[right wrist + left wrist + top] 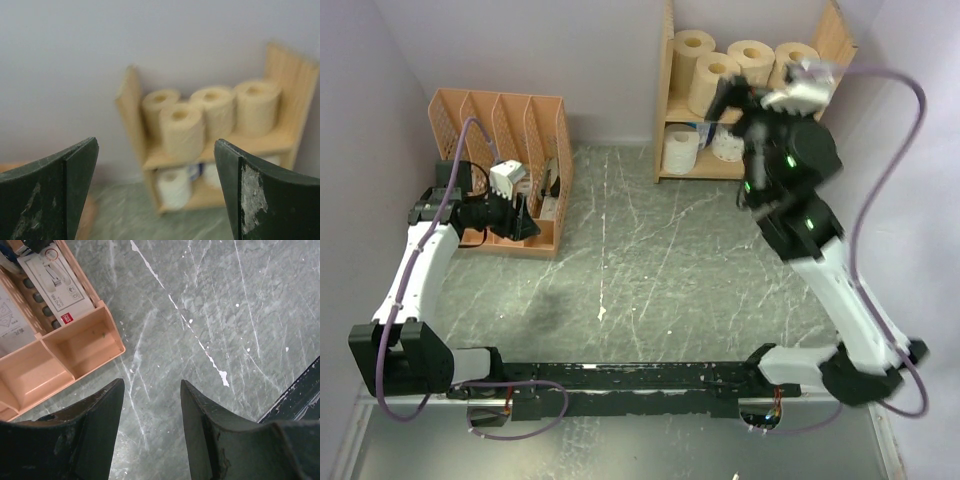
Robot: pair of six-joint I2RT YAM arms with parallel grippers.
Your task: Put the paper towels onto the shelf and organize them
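Four tan paper towels (715, 78) stood on the upper tier of the shelf (665, 100) at the back of the worktop (650, 270), with white rolls (681, 150) on the lower tier. The right gripper (155, 144) hung before the shelf, jaws spread wide and empty. The left gripper (151, 384) hovered over the worktop beside the orange organizer (75, 340), jaws partly apart, holding nothing.

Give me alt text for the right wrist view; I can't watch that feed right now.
The right gripper is wide open and empty, framing the wooden shelf ahead. Four tan paper towels stand on its upper tier, with white rolls on the tier below. The picture is blurred.
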